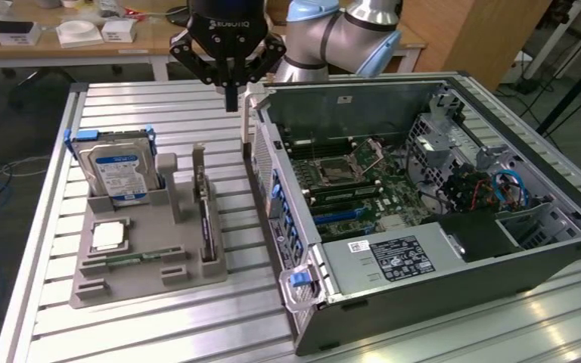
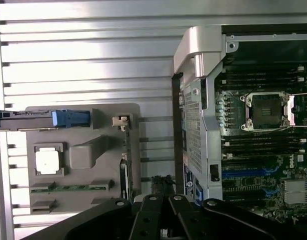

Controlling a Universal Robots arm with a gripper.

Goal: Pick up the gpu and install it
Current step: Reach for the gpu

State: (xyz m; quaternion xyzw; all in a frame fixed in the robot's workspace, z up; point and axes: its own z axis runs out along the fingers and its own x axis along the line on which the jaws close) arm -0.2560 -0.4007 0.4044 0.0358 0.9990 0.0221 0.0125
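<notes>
- The black gripper point(image 1: 231, 97) hangs with its two slim fingers pressed together, holding nothing, above the ribbed aluminium table point(image 1: 149, 106), beside the rear corner of the open computer case point(image 1: 371, 318);
- the gpu point(image 1: 206, 219), a thin flat black card with a silver bracket, stands on edge in a slot of the grey moulded tray point(image 1: 94, 291), well apart from the gripper;
- the hard drive point(image 1: 119, 174), shiny metal with a blue-white label, stands upright in the same tray
</notes>
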